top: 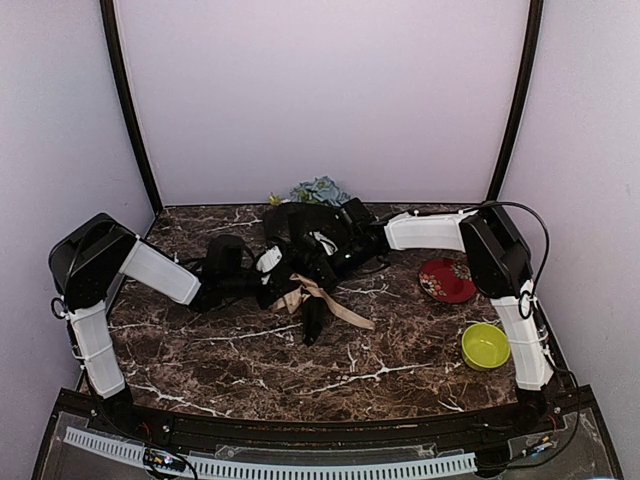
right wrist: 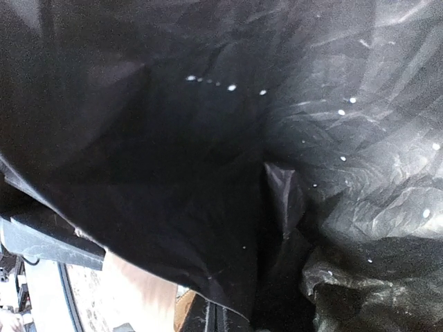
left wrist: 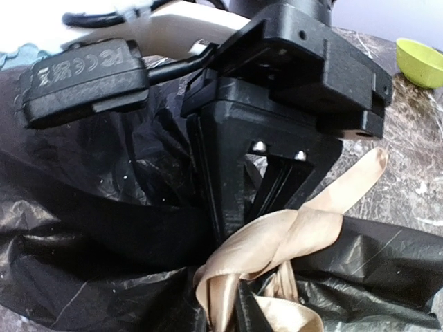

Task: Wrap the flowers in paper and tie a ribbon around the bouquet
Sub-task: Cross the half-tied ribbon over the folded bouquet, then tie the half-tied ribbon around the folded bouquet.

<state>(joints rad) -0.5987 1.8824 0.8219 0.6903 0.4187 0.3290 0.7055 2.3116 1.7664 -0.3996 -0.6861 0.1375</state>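
The bouquet (top: 305, 245) lies mid-desk (top: 250, 370), flowers (top: 320, 190) toward the far wall, ribbon (left wrist: 277, 235) around its waist. The right tool (left wrist: 266, 207) is pressed together, tips against the ribbon. Whether the left tool (top: 268, 285) is spread, I cannot tell.

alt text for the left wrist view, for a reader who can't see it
Close up, the right gripper points down with its jaws shut on a looped beige ribbon that lies over crumpled black paper. A lime green bowl sits on the marbled table at the top right.
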